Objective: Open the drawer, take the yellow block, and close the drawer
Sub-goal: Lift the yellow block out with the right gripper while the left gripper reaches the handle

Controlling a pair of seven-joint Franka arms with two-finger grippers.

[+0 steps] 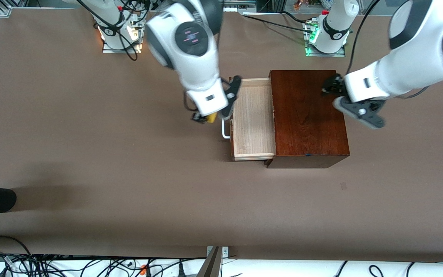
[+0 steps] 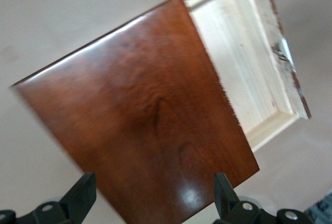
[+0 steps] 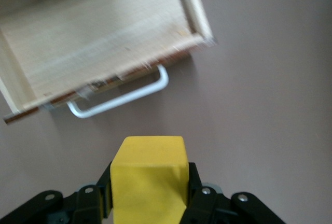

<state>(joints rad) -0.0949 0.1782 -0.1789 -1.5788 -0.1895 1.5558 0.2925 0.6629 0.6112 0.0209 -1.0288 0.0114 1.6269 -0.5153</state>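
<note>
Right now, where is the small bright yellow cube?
The small bright yellow cube is clamped in the right gripper, held up over the bare brown table just in front of the open pale-wood drawer, beside its white bar handle.

Right gripper (image 1: 210, 117) clamped, left gripper (image 1: 335, 94) spread.

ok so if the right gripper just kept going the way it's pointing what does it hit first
Most likely bare table. The right gripper, shut on the yellow block, points down at the mat just in front of the open drawer, beside its white handle. The block would touch first; depth is hard to judge.
</note>
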